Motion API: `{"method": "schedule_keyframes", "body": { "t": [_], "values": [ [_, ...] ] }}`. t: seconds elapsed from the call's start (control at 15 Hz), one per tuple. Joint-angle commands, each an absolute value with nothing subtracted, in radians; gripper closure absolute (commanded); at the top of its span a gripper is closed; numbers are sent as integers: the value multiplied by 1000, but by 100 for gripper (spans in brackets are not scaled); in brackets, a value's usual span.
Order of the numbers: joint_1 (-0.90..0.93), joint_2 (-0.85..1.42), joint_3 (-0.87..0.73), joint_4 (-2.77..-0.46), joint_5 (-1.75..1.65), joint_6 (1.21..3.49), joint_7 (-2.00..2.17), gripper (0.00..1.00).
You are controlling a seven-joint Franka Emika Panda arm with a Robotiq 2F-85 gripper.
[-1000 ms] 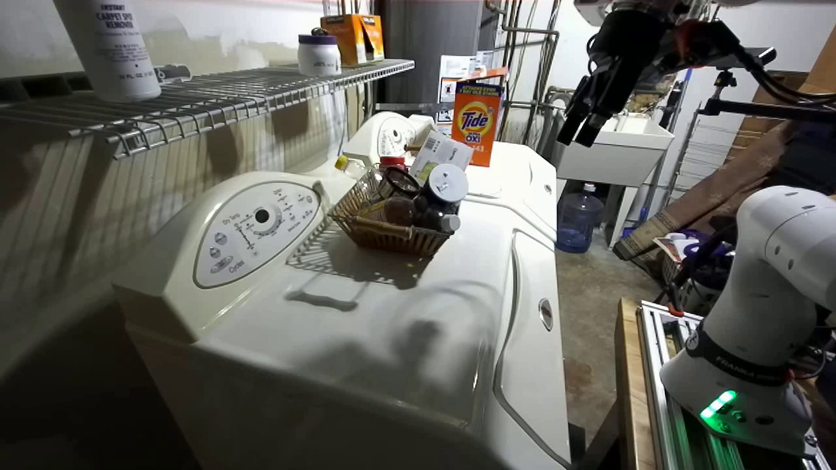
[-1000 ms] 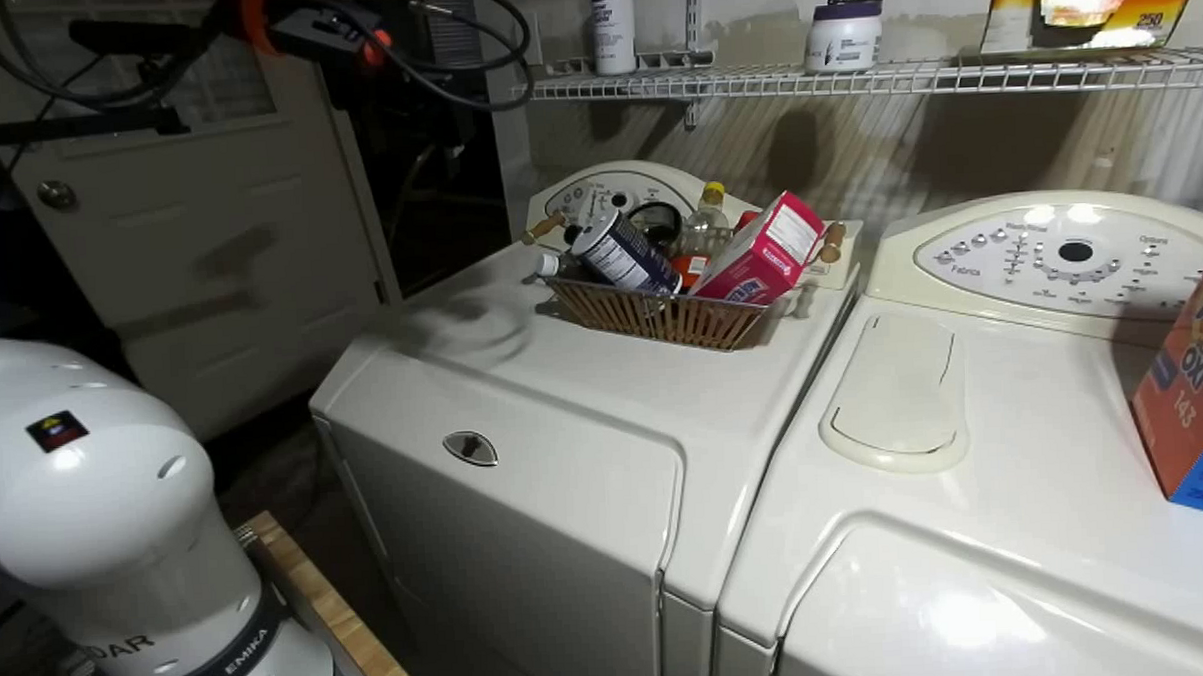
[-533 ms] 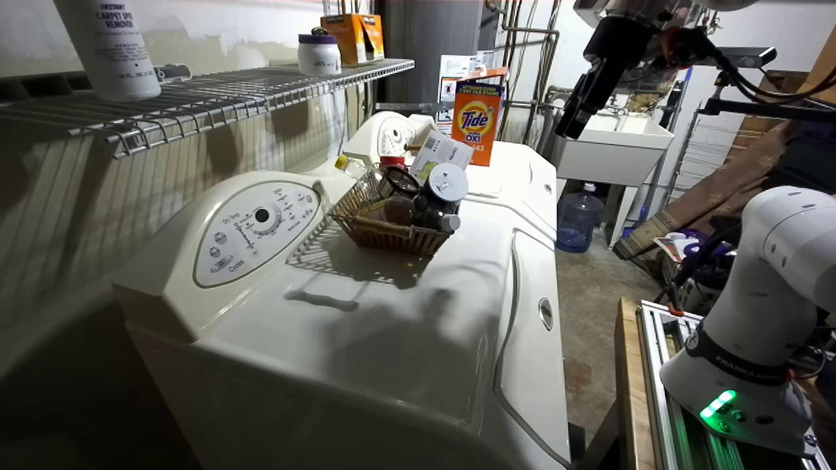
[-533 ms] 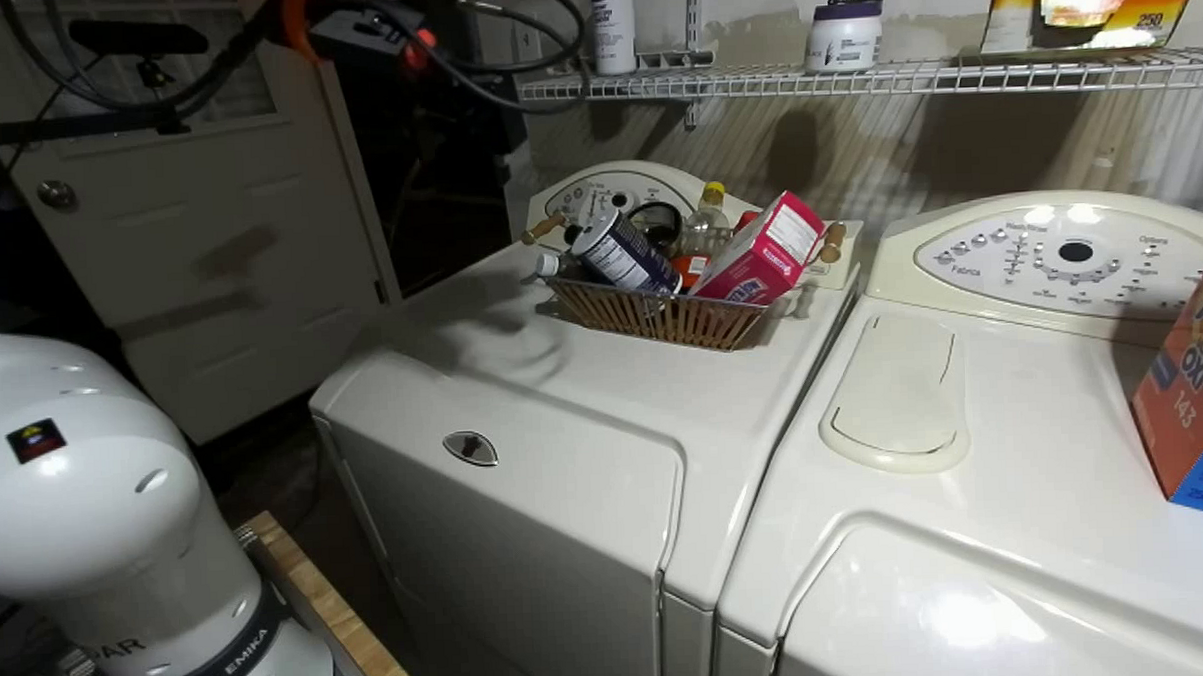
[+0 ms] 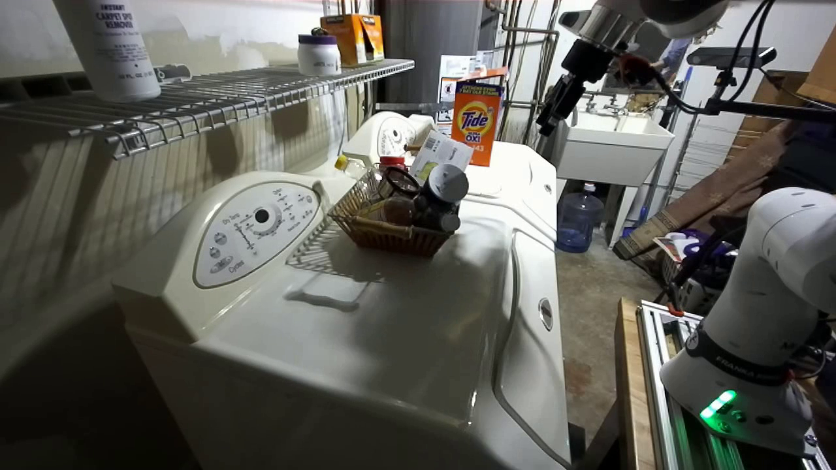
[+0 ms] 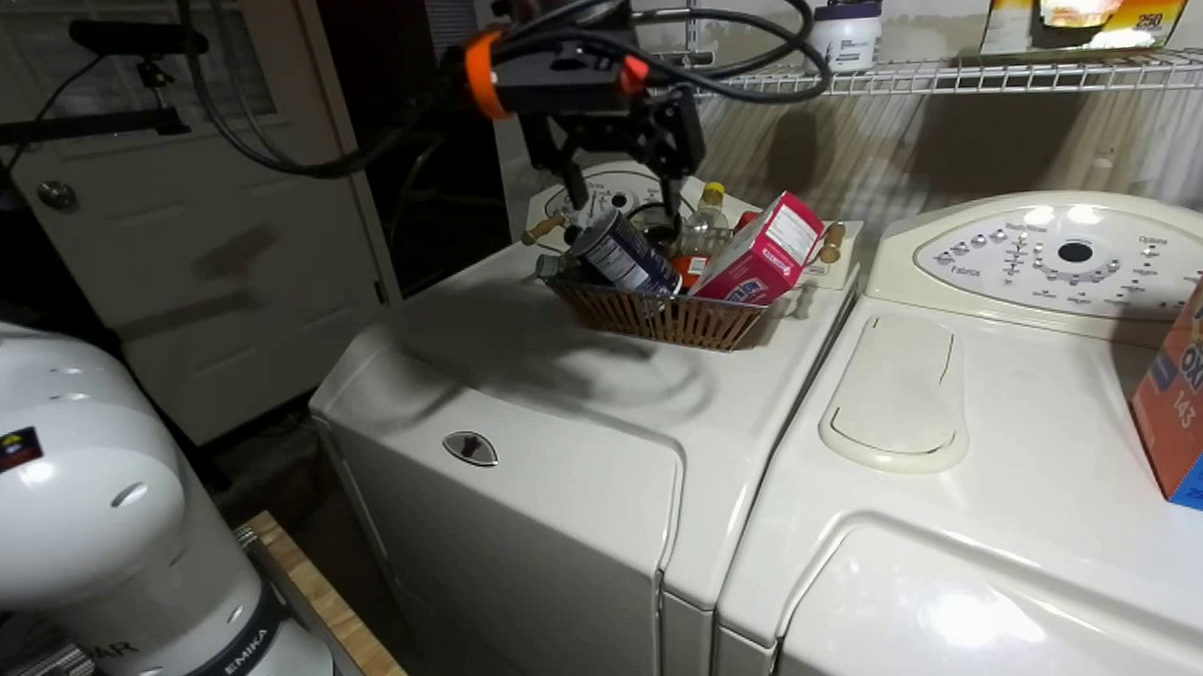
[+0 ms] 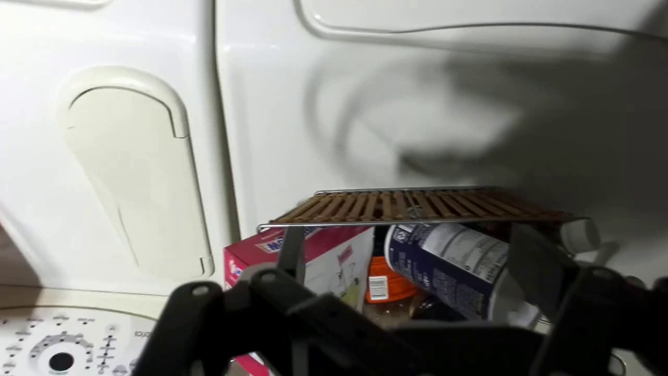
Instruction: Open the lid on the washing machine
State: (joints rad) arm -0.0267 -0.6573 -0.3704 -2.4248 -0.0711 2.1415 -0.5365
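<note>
The washing machine (image 6: 1085,421) is cream white and stands on the right in an exterior view. On its top is a small long cover (image 6: 893,388), lying flat and shut; it also shows at the left of the wrist view (image 7: 133,177). The machine's large front panel (image 6: 1011,614) is shut too. My gripper (image 6: 625,199) is open and empty, raised in the air, with its fingers pointing down. In an exterior view it appears above the basket on the neighbouring machine. In the wrist view the gripper (image 7: 412,237) is to the right of the small cover, touching nothing.
A basket (image 6: 651,316) with a blue can, a pink box and bottles stands on the neighbouring dryer (image 6: 526,481), under the gripper in the wrist view. An orange Tide box (image 6: 1199,387) stands on the washing machine. A wire shelf (image 6: 933,76) runs above.
In an exterior view my gripper has moved right and come above the basket. Its cables and shadow moved along with it. The machines, covers and basket stay put.
</note>
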Motion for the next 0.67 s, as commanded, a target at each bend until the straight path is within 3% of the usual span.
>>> {"method": "schedule_keyframes", "body": {
  "t": [0.0,0.6],
  "values": [
    [-67,-490,-411,-2351,-136,2232,-614,0],
    [-140,-396,-410,-2323,-106,2244,-591,0]
  ]
}}
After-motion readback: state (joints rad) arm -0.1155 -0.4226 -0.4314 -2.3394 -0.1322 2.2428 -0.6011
